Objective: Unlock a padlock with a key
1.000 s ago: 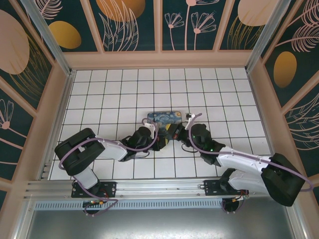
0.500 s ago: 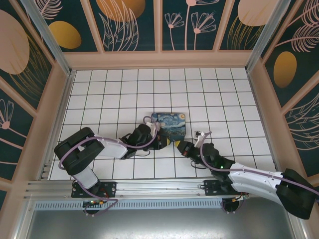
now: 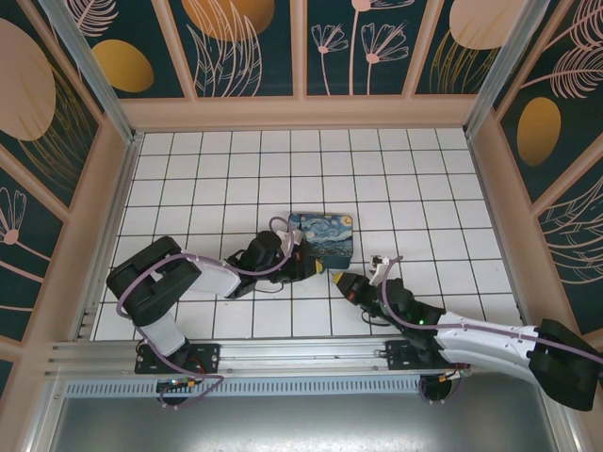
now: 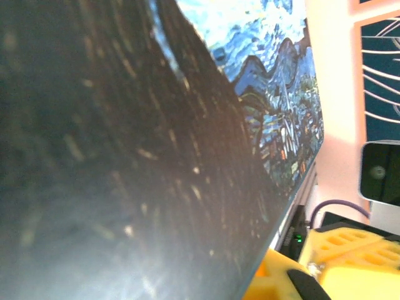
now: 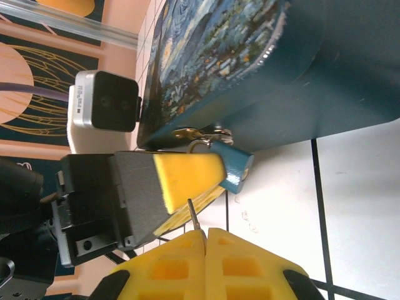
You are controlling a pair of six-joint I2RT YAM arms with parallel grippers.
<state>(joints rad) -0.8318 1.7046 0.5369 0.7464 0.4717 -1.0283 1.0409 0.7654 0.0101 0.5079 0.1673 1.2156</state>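
Note:
The padlock (image 5: 236,167) has a blue body and a silvery shackle, and it hangs from the brass hasp (image 5: 201,132) of the painted box (image 3: 322,238). My left gripper (image 3: 307,266) is shut on the padlock, with one yellow finger (image 5: 187,178) lying across the padlock's body. My right gripper (image 5: 205,232) is shut on the key (image 5: 193,214). The key's thin metal blade sticks out from between the tips, a short way below the padlock and apart from it. In the top view the right gripper (image 3: 339,279) sits just near-right of the box.
The dark blue starry box (image 5: 250,56) stands on the white tiled floor (image 3: 217,179) and crowds the left wrist view (image 4: 156,156). Peach walls (image 3: 301,113) ring the floor. Open tiles lie behind the box and to both sides.
My right gripper has pulled back from the box front toward the near right, uncovering the box lid. The left arm has hardly moved and keeps its hold.

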